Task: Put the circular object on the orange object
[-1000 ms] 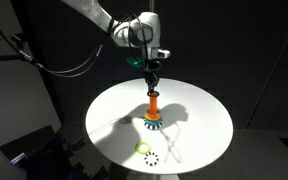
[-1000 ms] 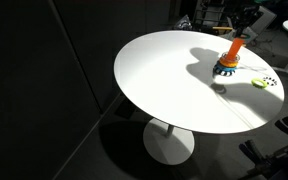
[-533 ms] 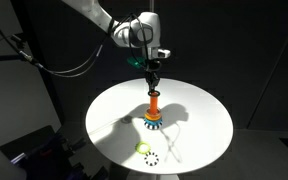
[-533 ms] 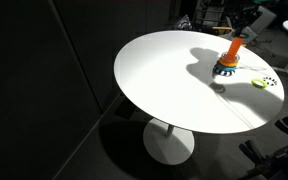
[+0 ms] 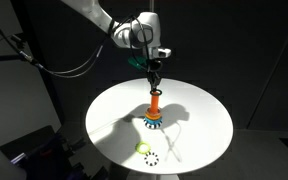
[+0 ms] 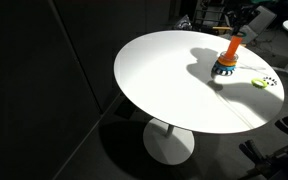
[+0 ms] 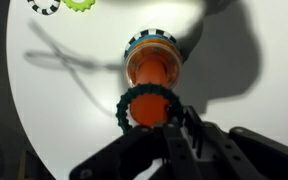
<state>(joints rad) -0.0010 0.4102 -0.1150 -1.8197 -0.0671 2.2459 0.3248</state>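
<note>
In the wrist view my gripper [image 7: 177, 128] is shut on the rim of the small dark green ring [image 7: 122, 104], held flat right over the rounded top of the orange peg [image 7: 150, 70]. The peg's orange top shows through the ring's opening. Blue, orange and black-and-white rings sit round the peg's foot. In an exterior view the gripper [image 5: 152, 72] hangs just above the upright peg [image 5: 155, 103] at the middle of the white round table [image 5: 206, 122]. The peg also shows in an exterior view [image 6: 231, 50] at the table's far side.
A pale yellow-green ring [image 5: 143, 149] and a black-and-white dashed ring [image 5: 152, 157] lie near the table's edge; both show in the wrist view's top left [image 7: 79, 4] [image 7: 44, 5]. The table [image 6: 164, 70] stands on one pedestal in dark surroundings.
</note>
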